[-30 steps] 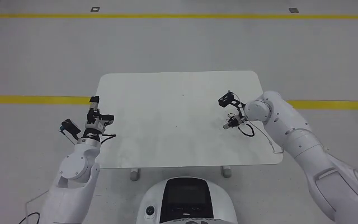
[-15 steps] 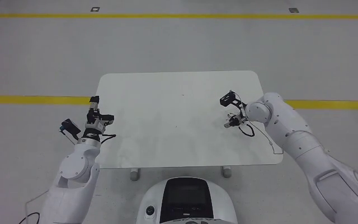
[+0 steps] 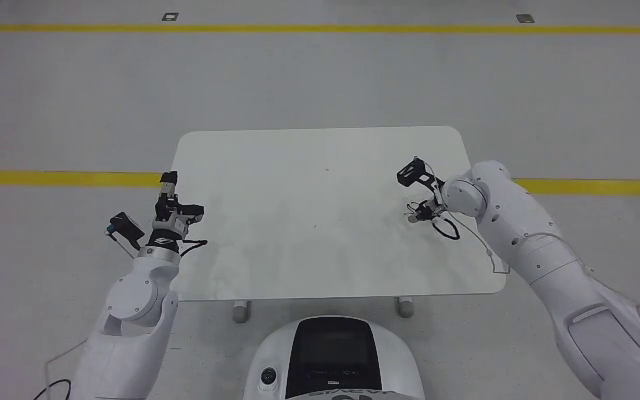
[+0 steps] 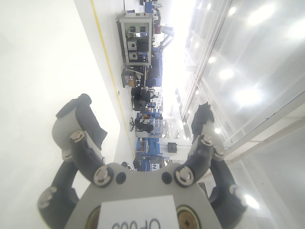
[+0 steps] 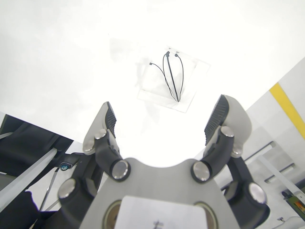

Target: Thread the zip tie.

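Trouble from here would most likely start at the pick. Three black zip ties (image 5: 172,76) lie fanned on a pale clear square (image 5: 199,77) on the white counter (image 3: 300,250); whether that square is a sheet or a shallow tray I cannot tell. Their tails meet at one point and their heads spread apart. The right end effector (image 5: 165,103) hangs above the counter at the right-centre of the top view, jaws wide apart and holding nothing, with the ties ahead of it and well apart from it.

Because the tails converge, closing there could lift two or three ties together, or pinch one and flick the others off the square. The ties are thin and lie flat, so I judge the ribbed pads (image 5: 212,117) might slide over one without catching it, or press on the square and shift it.

The left end effector (image 4: 143,103) sits at the counter's edge, left-centre in the top view, pointing out toward the room, also wide open and empty. Threading needs both ends controlled. With that arm far from the ties, a misaligned meeting could leave the tail bending away from the head's slot, since a tie gripped far from its tip will probably flex.
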Tool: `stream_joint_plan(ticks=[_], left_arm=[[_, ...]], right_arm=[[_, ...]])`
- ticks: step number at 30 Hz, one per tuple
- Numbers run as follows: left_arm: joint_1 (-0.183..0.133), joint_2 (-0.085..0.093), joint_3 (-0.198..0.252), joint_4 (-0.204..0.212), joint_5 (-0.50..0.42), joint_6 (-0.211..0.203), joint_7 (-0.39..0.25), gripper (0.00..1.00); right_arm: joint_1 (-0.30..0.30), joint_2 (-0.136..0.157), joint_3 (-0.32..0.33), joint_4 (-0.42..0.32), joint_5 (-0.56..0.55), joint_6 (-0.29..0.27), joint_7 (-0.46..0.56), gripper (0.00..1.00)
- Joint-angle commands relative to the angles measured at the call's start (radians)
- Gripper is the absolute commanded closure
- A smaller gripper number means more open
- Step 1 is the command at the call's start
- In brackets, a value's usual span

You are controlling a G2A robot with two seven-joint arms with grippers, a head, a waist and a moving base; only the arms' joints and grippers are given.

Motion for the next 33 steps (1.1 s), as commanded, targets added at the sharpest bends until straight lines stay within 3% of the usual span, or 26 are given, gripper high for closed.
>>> stream_joint_plan(ticks=[1, 17, 28, 29, 31, 33], left_arm=[[0.0, 0.0, 0.0, 0.0, 0.0, 0.0, 0.0, 0.0], [0.0, 0.0, 0.0, 0.0, 0.0, 0.0, 0.0, 0.0], [0.0, 0.0, 0.0, 0.0, 0.0, 0.0, 0.0, 0.0], [0.0, 0.0, 0.0, 0.0, 0.0, 0.0, 0.0, 0.0], [0.0, 0.0, 0.0, 0.0, 0.0, 0.0, 0.0, 0.0], [0.0, 0.0, 0.0, 0.0, 0.0, 0.0, 0.0, 0.0]], right_arm=[[0.0, 0.0, 0.0, 0.0, 0.0, 0.0, 0.0, 0.0], [-0.018, -0.009, -0.016, 0.013, -0.002, -0.019, -0.051, 0.0], [-0.043, 0.014, 0.054, 0.001, -0.029, -0.042, -0.086, 0.0], [-0.046, 0.017, 0.062, -0.004, -0.029, -0.042, -0.085, 0.13], [-0.051, 0.022, 0.07, -0.012, -0.031, -0.042, -0.082, 0.54], [-0.054, 0.027, 0.077, -0.021, -0.033, -0.042, -0.081, 0.62]])
